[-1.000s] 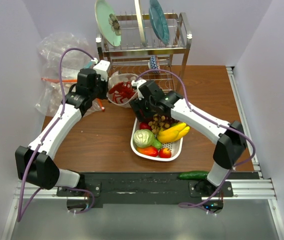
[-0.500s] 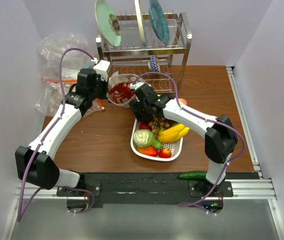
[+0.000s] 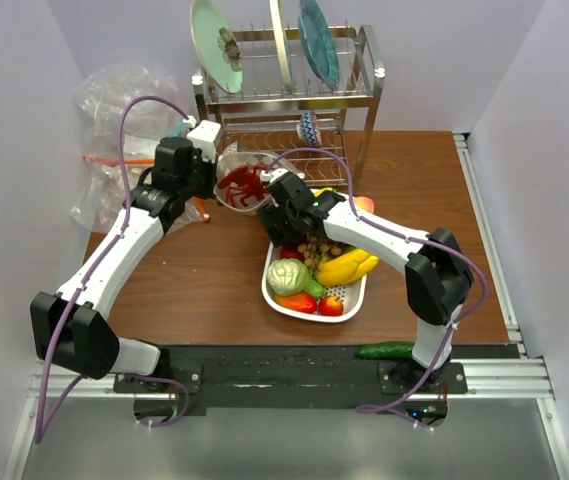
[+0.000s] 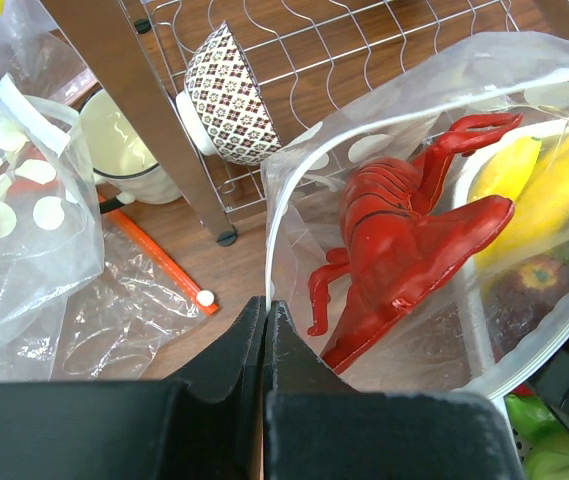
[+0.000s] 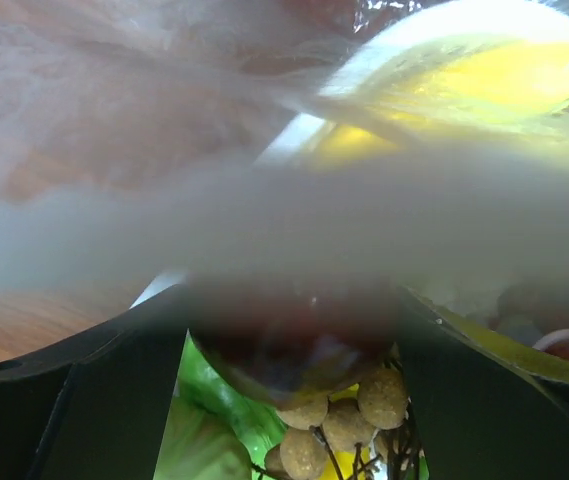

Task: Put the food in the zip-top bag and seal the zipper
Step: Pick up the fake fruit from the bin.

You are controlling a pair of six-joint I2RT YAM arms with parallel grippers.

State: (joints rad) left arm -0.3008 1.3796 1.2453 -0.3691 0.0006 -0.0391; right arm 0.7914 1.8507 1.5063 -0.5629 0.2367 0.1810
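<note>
Left gripper (image 3: 210, 176): at the left rim of the zip-top bag (image 3: 234, 160)
Bag contents: red lobster (image 3: 241, 186), seen through the clear plastic
Right gripper (image 3: 278, 226): over the far end of the white tray (image 3: 275, 296); just beside the bag
Tray load: cabbage (image 3: 291, 276); bananas (image 3: 348, 265); red fruits (image 3: 330, 305)
Background: dish rack (image 3: 366, 95) holding upright plates (image 3: 213, 45)

The lobster (image 4: 404, 250) lies in the zip-top bag (image 4: 309, 190), in front of the dish rack (image 3: 364, 95). The tray (image 3: 267, 287), nearer and rightward, holds cabbage (image 3: 289, 275) and bananas (image 3: 349, 265). The apple (image 5: 284, 350) sits in the tray.
</note>
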